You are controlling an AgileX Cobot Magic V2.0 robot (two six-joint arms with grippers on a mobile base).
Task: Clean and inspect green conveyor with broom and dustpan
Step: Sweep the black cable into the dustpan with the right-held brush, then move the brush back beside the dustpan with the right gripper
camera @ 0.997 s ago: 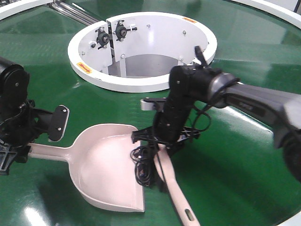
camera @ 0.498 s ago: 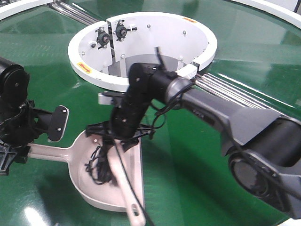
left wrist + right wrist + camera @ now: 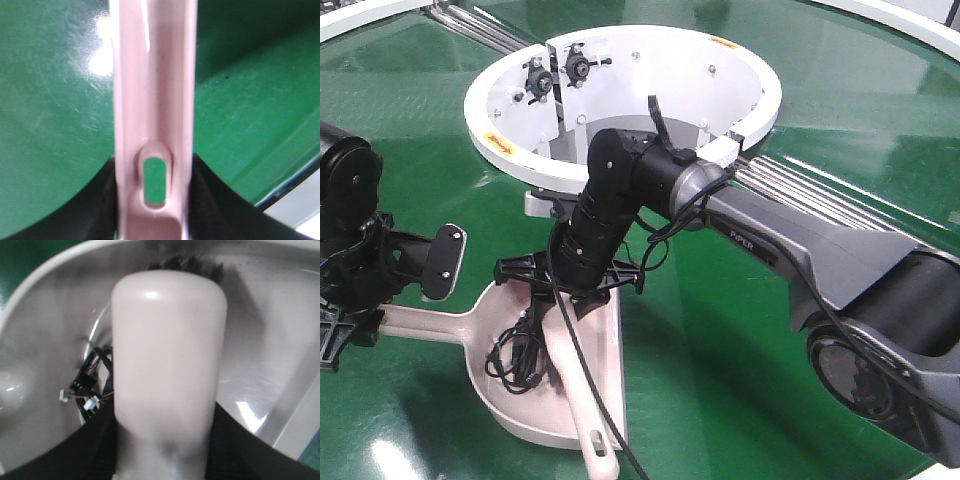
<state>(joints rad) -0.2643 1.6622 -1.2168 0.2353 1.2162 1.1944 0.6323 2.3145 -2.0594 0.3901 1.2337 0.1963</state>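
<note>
Exterior front-facing view: left gripper (image 3: 154, 215) is clamped on the dustpan (image 3: 520, 420) handle, with the pan resting on the green conveyor (image 3: 710, 400). A black cable tangle (image 3: 515, 360) lies inside by the rounded back. Right gripper (image 3: 165, 455) is closed round the broom (image 3: 582, 420), bristles in the pan, handle end poking over the near rim. Bare belt lies right of the pan's straight edge. White ring housing (image 3: 510, 150) is close behind, steel rollers (image 3: 800, 190) far right.

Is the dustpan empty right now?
No, a tangle of black wire lies inside the dustpan, beside the broom.
</note>
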